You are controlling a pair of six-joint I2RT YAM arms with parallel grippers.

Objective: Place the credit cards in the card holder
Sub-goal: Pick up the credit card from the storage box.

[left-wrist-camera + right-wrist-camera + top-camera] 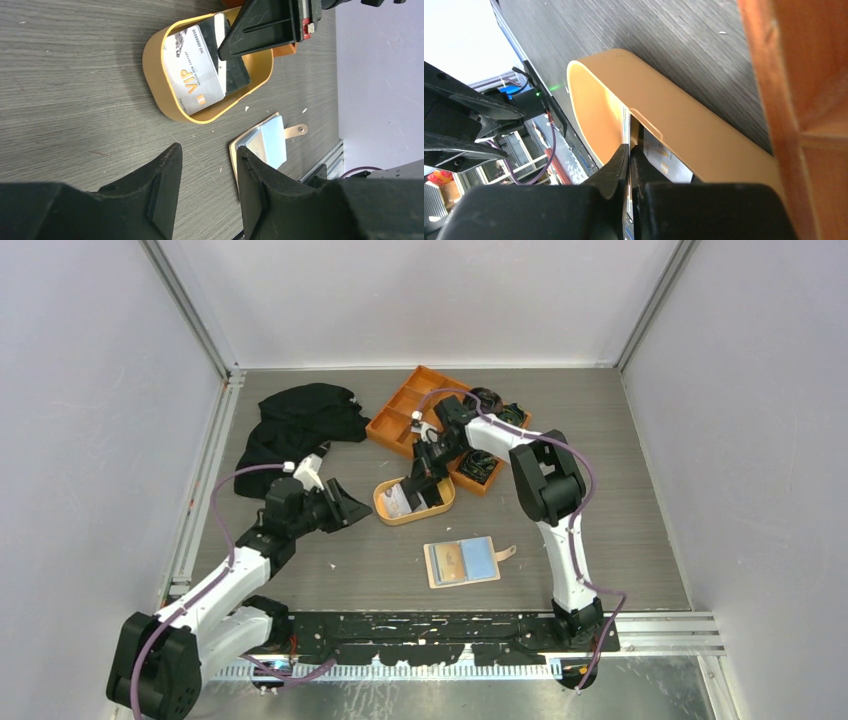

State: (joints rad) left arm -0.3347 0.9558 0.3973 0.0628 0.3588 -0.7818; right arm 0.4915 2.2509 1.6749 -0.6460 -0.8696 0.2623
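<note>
- My right arm stretched forward and down over the bench. The right gripper was dipped into the oval orange dish, pinching one credit card by its edge, close to the dish's wall.
- My left arm lay low at the left, with the left gripper spread and holding nothing. It pointed at the dish from a little apart.
- I counted three cards in the dish: the pinched one, a silver VIP card and a black card.
- One card holder lay open on the bench nearer my bases, with a light blue card in it.
- One divided orange tray stood just behind the dish, and a black cloth lay at rear left.
</note>
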